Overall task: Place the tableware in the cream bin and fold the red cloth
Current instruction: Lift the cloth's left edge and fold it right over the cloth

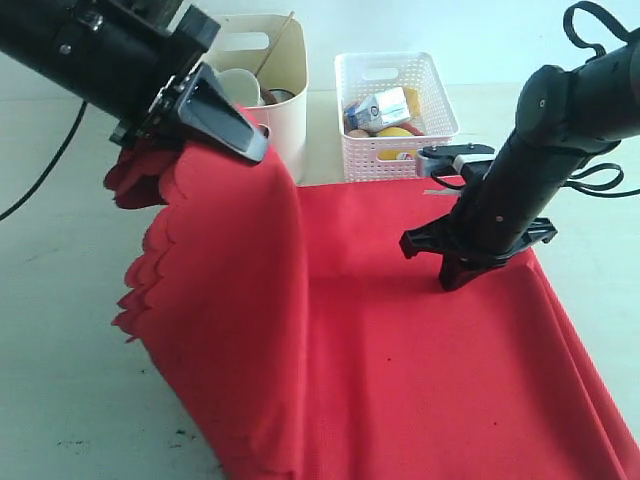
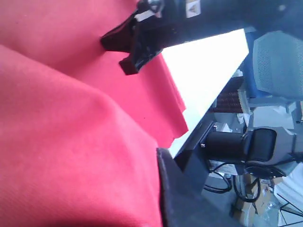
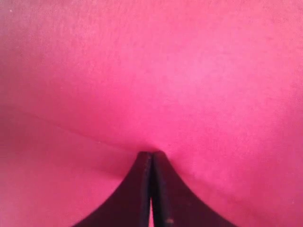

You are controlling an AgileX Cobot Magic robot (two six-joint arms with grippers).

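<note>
Red cloth (image 1: 400, 350): spread on the tabletop (image 1: 60, 330) directly in front of the cream bin (image 1: 288, 125). The part nearest the bin is raised off the surface and hangs as a steep sheet, its scalloped edge running down the side away from the white basket. The rest lies flat with shallow creases.

Left gripper (image 1: 255, 150): just in front of the cream bin, at about the height of its rim. Jaws closed to a narrow pinch on the top of the raised red cloth (the fabric drapes straight from the tips).

Right gripper (image 1: 452, 283): well apart from the cream bin, in front of the white basket, over the flat part of the cloth. Jaws fully together, tips pressed down onto the fabric. Whether any cloth is caught between them cannot be told.

Cream bin: upright, partly hidden by the left arm and the raised cloth.

Bowl (image 1: 240, 85): pale, inside the cream bin.

Chopstick (image 1: 276, 45): a thin wooden stick leaning inside the cream bin, its end above the rim.

White basket (image 1: 372, 162): lattice-sided, just beside the cream bin, apart from it.

Milk carton (image 1: 385, 108): inside the white basket, among other food items, one of them yellow.
</note>
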